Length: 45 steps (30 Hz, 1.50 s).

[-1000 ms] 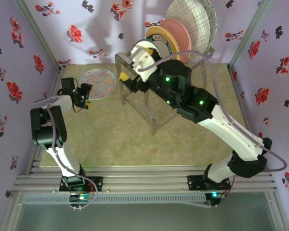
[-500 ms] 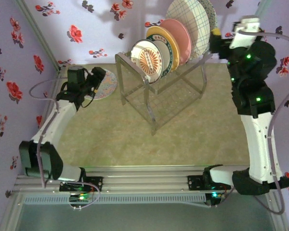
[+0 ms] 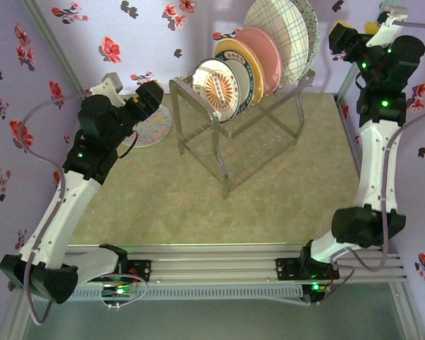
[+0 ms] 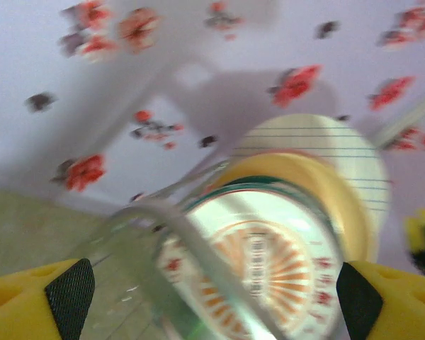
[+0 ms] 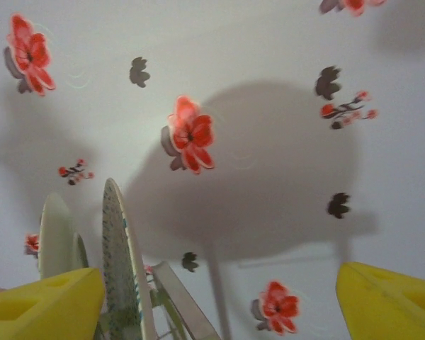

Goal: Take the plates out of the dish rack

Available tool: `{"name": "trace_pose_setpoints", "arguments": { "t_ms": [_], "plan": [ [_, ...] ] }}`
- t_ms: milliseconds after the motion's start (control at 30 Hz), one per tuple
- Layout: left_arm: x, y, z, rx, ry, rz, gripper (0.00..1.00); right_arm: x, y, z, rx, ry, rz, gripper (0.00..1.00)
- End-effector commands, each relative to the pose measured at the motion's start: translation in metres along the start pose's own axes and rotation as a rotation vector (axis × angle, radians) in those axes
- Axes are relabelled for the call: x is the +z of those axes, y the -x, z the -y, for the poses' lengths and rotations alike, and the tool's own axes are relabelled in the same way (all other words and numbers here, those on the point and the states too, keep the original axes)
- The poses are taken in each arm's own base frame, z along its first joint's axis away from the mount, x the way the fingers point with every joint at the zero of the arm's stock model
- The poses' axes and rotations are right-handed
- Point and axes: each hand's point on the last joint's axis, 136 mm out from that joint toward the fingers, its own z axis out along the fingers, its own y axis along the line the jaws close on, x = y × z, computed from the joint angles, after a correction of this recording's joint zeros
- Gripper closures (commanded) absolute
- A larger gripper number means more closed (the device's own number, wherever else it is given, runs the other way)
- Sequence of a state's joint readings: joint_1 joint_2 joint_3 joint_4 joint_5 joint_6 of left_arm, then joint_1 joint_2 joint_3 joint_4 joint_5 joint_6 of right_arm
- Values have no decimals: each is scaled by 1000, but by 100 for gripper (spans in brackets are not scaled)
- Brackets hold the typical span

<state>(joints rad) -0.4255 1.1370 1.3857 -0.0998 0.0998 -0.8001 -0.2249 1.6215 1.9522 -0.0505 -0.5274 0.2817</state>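
The dish rack (image 3: 224,164) stood at the back of the table (image 3: 198,205), plates (image 3: 244,60) upright in its top slots, bare tabletop in front, floral walls (image 3: 28,78) on three sides. The left gripper (image 3: 149,95) hung spread wide just left of it, its wrist camera facing the sunburst plate (image 4: 258,262) behind a rack bar. The right gripper (image 3: 346,37), parted and empty, hovered high beside the rightmost plates.

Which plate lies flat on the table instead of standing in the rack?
The pale speckled plate beside the dish rack; the others stand on edge in its slots.
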Motion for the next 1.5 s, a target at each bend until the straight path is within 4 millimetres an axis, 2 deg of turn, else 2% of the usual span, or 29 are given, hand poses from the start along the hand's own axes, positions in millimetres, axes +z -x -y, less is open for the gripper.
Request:
{"name": "trace_pose_setpoints", "arguments": {
  "t_ms": [0, 167, 333, 567, 733, 1000, 1467],
  "plan": [
    [-13, 24, 53, 130, -173, 64, 9, -4, 24, -40, -19, 226, 27, 18],
    [-16, 26, 73, 140, -244, 64, 9, 5, -1, -32, -29, 240, -39, 22],
    [-11, 25, 77, 142, -256, 59, 9, 11, -18, -25, -19, 237, -72, 27],
    [0, 24, 79, 132, -267, 52, 9, 23, -38, -25, 0, 268, -118, 32],
    [-1, 27, 86, 136, -287, 64, 9, 29, -51, -20, 14, 264, -145, 37],
    [-3, 29, 98, 156, -313, 66, 9, 37, -77, -24, 22, 280, -212, 45],
    [0, 29, 102, 144, -322, 63, 10, 45, -99, -31, 15, 290, -262, 56]
  ]
}}
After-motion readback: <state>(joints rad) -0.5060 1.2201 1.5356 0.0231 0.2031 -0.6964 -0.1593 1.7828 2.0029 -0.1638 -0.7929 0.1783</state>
